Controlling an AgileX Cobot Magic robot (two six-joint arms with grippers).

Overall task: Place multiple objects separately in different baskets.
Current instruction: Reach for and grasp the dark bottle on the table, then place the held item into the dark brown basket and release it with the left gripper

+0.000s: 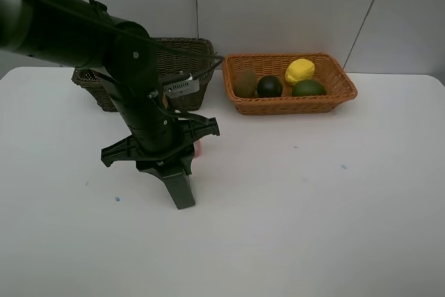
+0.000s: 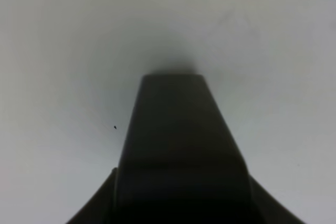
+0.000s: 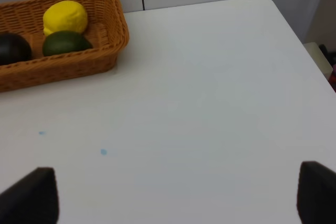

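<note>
Pink bottle [image 1: 197,148] under lowered left arm [image 1: 132,81]

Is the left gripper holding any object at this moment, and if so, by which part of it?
It cannot be told. The left gripper is low over the table, with something pink beside the arm, but no view shows a grip. The right gripper is open and empty.

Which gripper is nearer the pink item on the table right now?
Left. The left gripper is down beside the pink item; the right gripper hovers over bare table past the orange basket.
</note>
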